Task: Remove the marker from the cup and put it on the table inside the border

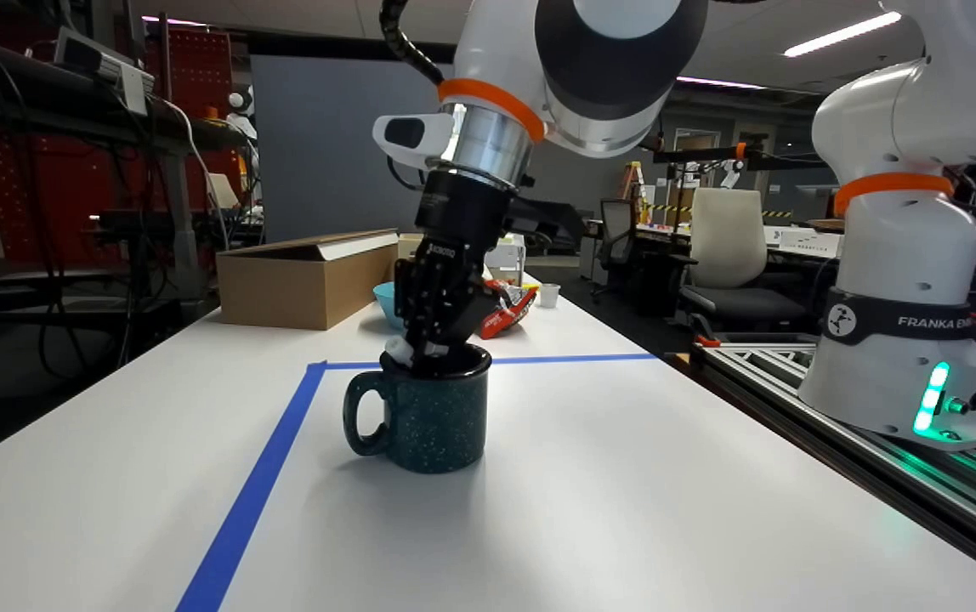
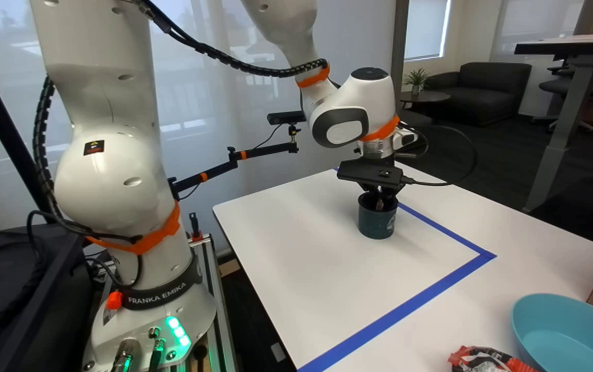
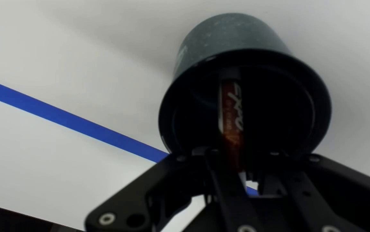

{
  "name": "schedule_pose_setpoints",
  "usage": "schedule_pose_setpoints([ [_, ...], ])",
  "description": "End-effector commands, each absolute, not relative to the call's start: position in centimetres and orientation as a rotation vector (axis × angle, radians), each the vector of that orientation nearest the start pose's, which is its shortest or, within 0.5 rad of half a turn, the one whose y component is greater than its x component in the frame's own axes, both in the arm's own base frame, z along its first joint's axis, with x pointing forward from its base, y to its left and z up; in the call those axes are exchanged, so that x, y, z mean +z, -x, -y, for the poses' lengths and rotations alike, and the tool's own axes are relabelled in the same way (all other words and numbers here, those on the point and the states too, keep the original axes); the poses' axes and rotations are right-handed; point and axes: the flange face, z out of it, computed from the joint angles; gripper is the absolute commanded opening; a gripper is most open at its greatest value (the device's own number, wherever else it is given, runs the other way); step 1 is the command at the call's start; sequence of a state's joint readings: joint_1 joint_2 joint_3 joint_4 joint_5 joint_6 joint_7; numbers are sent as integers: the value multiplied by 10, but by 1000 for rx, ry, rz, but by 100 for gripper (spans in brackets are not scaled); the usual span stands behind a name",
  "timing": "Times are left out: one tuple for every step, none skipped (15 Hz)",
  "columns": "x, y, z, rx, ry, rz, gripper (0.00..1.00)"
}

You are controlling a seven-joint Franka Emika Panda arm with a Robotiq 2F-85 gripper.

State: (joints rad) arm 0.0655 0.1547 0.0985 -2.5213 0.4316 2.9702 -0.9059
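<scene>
Green cup (image 1: pixel 444 416) upright inside blue tape border (image 1: pixel 263 476), marker (image 3: pixel 229 119) in it, gripper (image 3: pixel 240 154) astride marker at rim's 6 o'clock in wrist view, can't tell if clamped, lettering (image 3: pixel 237 104) legible only there, handle (image 1: pixel 351 414) at 9 o'clock only in an exterior view

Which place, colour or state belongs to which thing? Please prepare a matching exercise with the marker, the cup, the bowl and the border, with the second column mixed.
Things:
1. marker
2. cup
3. bowl
4. border

Descriptions:
A. light blue, outside the border
B. flat, deep blue
C. dark green with pale specks
D. partly inside the cup

Right pairs: 1-D, 2-C, 3-A, 4-B
</scene>
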Motion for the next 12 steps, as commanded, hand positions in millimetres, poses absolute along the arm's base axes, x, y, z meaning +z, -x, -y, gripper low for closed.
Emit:
schedule_pose_setpoints([
  [274,-471,-53,-519,2926,997,5],
  [281,-469,-53,-531,2934,1002,5],
  [287,-467,-52,-526,2955,996,5],
  [293,-466,-53,-532,2961,995,5],
  [300,-465,-55,-535,2968,995,5],
  [307,-464,-58,-535,2973,1003,5],
  [314,-464,-63,-544,2969,1018,5],
  [321,-465,-67,-546,2970,1030,5],
  [328,-466,-72,-546,2966,1049,5],
  [334,-467,-76,-545,2962,1068,5],
  [339,-467,-81,-547,2957,1085,5],
  [343,-467,-85,-544,2954,1097,5],
])
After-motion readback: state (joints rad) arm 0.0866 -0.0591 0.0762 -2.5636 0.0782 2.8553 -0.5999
